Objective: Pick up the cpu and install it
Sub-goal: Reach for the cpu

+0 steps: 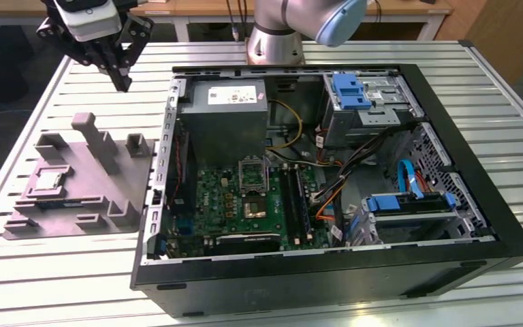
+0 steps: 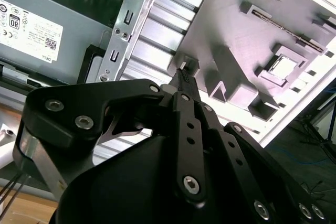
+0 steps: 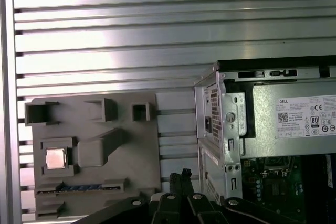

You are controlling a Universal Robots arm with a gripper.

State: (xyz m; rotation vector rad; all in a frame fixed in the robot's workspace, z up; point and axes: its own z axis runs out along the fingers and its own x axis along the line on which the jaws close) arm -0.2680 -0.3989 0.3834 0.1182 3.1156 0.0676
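**Closed jaws up high, chip down in its tray**

The gripper hangs in the air over the gap between the grey holder and the computer case, close to the holder's far corner. Its two fingers are pressed together and hold nothing.

The cpu lies flat in a small square pocket of the grey holder. The pocket is on the side of the holder closest to the bench's edge at the exterior view's left.

So the chip is well below the jaws and off to one side, toward the bench's near edge. The two are well apart. The chip is square, so it has no long side, and its edges line up with the holder's edges.

The open computer case sits just beside the holder.
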